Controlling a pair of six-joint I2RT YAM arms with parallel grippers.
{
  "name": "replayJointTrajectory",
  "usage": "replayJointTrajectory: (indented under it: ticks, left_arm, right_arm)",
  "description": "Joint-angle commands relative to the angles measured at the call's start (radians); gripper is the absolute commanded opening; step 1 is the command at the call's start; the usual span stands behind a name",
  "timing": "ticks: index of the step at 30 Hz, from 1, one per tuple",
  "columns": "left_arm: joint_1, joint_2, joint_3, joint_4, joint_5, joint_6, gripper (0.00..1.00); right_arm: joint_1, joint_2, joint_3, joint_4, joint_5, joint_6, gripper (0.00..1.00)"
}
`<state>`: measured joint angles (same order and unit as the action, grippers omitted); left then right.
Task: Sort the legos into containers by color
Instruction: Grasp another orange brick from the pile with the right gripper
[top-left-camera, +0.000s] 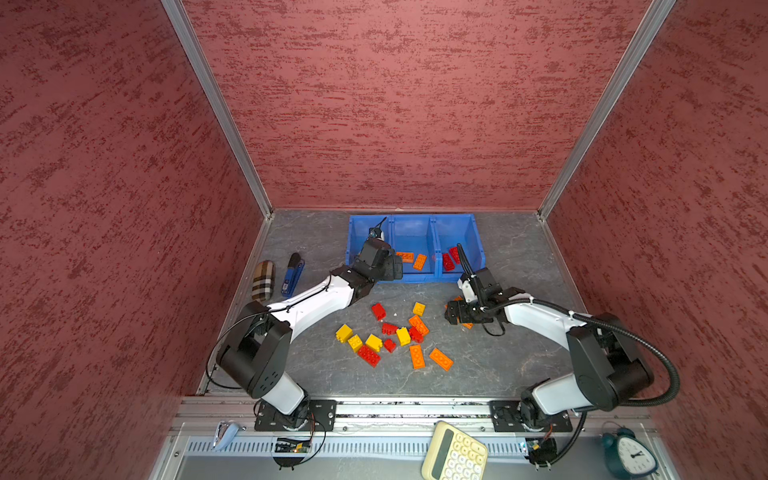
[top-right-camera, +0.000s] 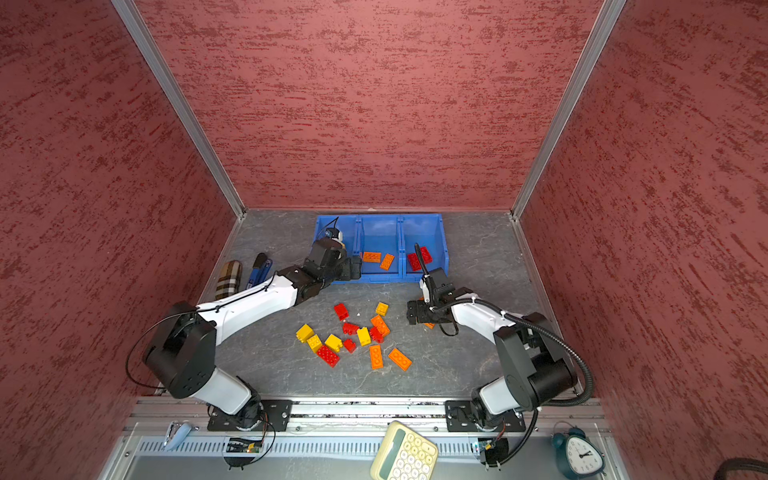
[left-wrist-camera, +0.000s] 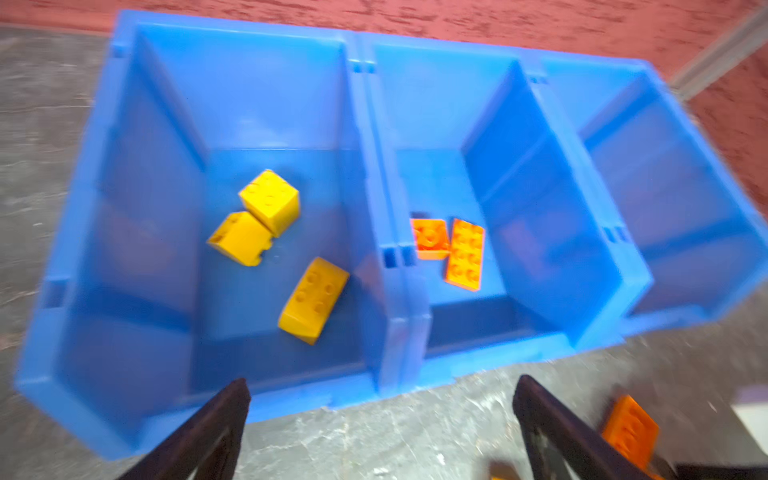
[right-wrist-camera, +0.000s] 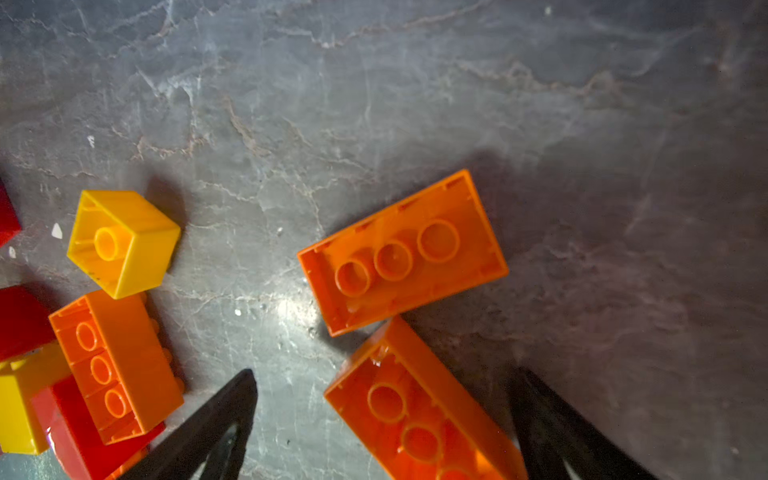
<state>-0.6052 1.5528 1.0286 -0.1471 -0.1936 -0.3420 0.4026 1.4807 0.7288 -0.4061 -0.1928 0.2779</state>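
Left end effector (left-wrist-camera: 382, 380) is held wide, empty, before bins (left-wrist-camera: 249, 95); right end effector (right-wrist-camera: 386, 374) is spread wide around orange brick (right-wrist-camera: 419, 411) on counter (right-wrist-camera: 374, 104).

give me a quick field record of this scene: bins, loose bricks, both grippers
left bin: three yellow bricks
middle bin: two orange bricks
right bin: red bricks, two visible
table: mixed pile of red, yellow and orange bricks, unsorted
left gripper: jaws open, empty, near the left bin's front lip
right gripper: jaws open, empty, over two upturned orange bricks on the table
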Motion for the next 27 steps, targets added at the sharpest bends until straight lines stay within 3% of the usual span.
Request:
replayJointTrajectory:
  ticks: [1,4,11,17,20,27]
  left_arm:
    - [-0.005,-0.062,-0.045,0.067,0.105,0.046,0.99]
    - [-0.005,-0.087,-0.070,0.064,0.103,0.055,0.99]
    - [-0.004,-0.082,-0.070,0.043,0.081,0.067,0.99]
    - [-0.005,-0.071,-0.062,0.055,0.084,0.054,0.99]
    - [-0.007,-0.068,-0.061,0.057,0.086,0.051,0.99]
    - [-0.009,-0.067,-0.059,0.056,0.063,0.043,0.99]
  right_arm:
    - [0.015,-0.022,-0.026,-0.006,-0.042,0.030,0.91]
    - [0.059,-0.022,-0.033,0.001,-0.021,0.055,0.86]
    - [0.215,0.023,0.017,-0.112,0.197,0.080,0.70]
    - [0.257,0.071,0.060,-0.137,0.302,0.076,0.53]
    - [0.260,0.087,0.083,-0.161,0.371,0.106,0.51]
    - [0.265,0.087,0.081,-0.125,0.355,0.125,0.41]
